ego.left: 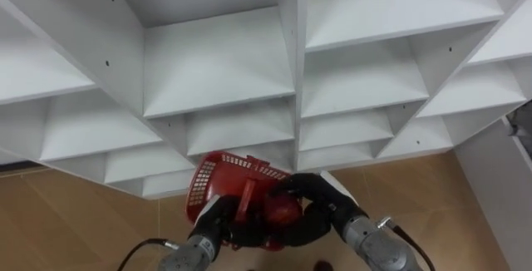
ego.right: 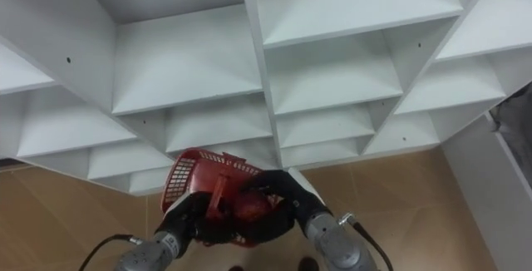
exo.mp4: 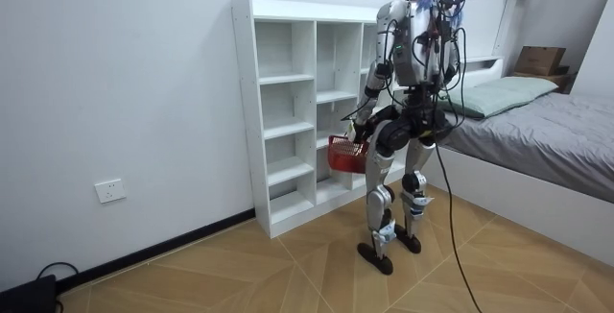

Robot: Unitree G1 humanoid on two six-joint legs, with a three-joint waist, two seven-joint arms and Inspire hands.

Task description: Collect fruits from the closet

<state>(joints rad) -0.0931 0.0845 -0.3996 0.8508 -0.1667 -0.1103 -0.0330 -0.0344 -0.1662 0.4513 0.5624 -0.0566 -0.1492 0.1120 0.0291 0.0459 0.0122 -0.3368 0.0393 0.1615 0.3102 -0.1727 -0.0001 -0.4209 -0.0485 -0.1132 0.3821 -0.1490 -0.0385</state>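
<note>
No lettering, number or sign can be read anywhere I look. The cardboard box [exo.mp4: 540, 60] in the upper right of the room view is too small to tell whether it carries any print.

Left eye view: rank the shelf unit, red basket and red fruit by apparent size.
1. shelf unit, by far the largest.
2. basket, nearer the camera.
3. red fruit at the basket, partly covered by the right hand, so some of it is hidden.
</note>
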